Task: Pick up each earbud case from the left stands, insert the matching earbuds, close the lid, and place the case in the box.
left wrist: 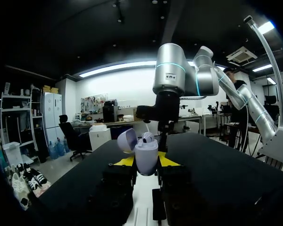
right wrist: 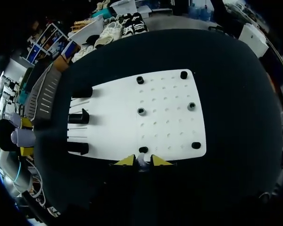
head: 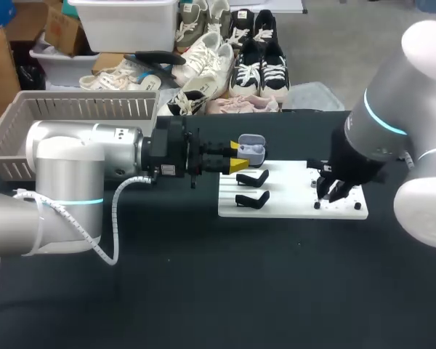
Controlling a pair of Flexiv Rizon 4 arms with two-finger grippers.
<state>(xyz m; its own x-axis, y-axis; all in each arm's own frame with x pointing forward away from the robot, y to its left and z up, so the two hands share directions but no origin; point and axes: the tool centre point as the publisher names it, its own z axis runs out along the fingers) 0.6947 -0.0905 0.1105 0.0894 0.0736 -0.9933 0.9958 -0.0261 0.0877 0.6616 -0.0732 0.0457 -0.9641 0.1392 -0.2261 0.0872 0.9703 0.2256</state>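
**Q:** Dark surface (head: 203,291) is covered partly by a white board (head: 291,207). What is held at the board's left edge?
**A:** An open-lidded earbud case (head: 251,151) is grasped by the left tool (head: 240,155), just above two black stands (head: 252,179).
**Q:** And the right tool (right wrist: 142,161)?
**A:** It is clenched on a small grey earbud (right wrist: 141,165) over the board's right half.

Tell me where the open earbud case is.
In the head view, the earbud case is gripped in the left claw, lid open, at the white board's left edge beside the black stands.
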